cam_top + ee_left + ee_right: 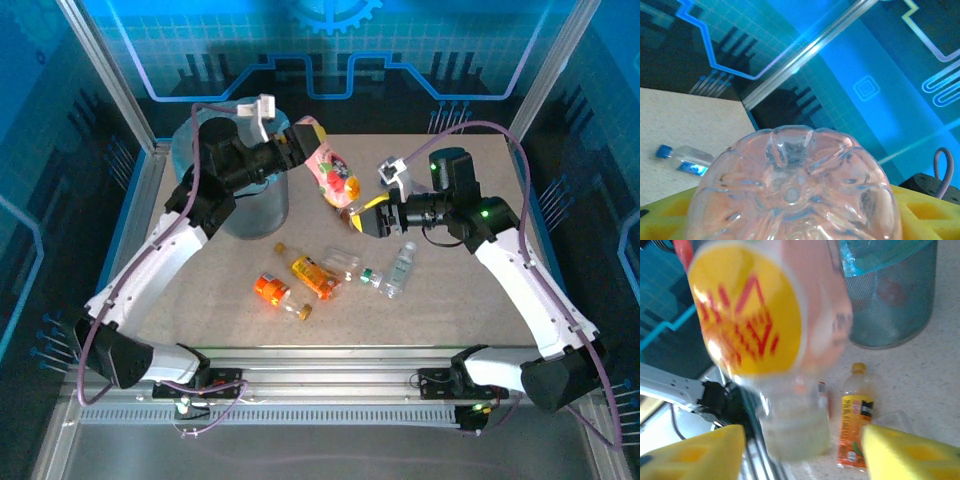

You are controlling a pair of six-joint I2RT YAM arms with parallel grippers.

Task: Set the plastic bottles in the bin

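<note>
Pink-labelled bottle point(335, 175): in the air, just right of the bin point(268, 205), far-centre.
Left gripper point(300, 140): clamped on the bottle's base end, arm stretched far across the bin.
Right gripper point(368, 215): fingers spread either side of the bottle's other end, arm bent leftward.
Loose bottles point(313, 276): on the table, near-centre.

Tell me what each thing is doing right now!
Pink bottle: in the air, tilted, between both grippers.
Left gripper: shut on the pink bottle.
Right gripper: open around its other end.
Bin: upright, bag-lined.
Orange bottle: lying on the table.
Yellow-labelled bottle: lying down.
Clear bottle: lying down.
</note>
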